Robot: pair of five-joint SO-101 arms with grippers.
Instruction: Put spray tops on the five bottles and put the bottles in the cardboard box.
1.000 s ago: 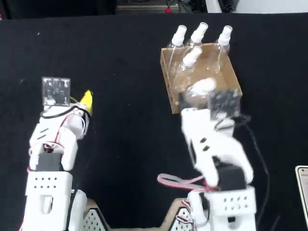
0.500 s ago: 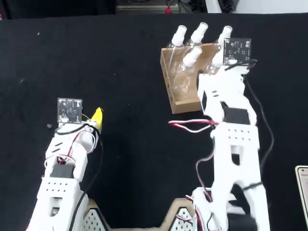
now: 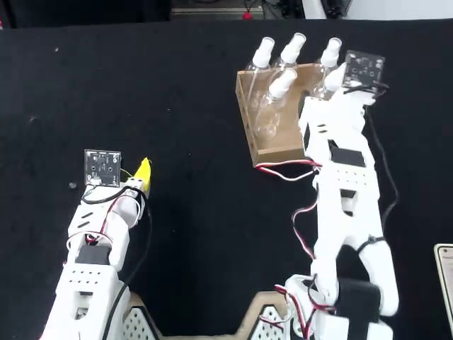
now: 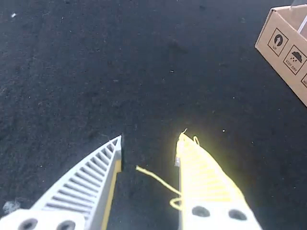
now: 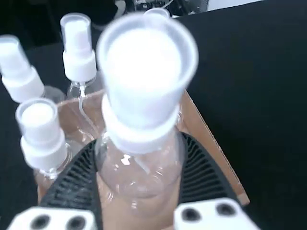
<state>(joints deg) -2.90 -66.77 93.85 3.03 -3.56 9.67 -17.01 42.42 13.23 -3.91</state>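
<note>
My right pincer (image 5: 139, 160) is gripping the bottle (image 5: 141, 120) upright, the cardboard box (image 5: 216, 165) lying straight below; my left pincer (image 4: 151, 139) is only part open.

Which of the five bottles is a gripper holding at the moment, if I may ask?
The bottle clamped in the right gripper, between its black fingers; the other four stand free in the box.
</note>
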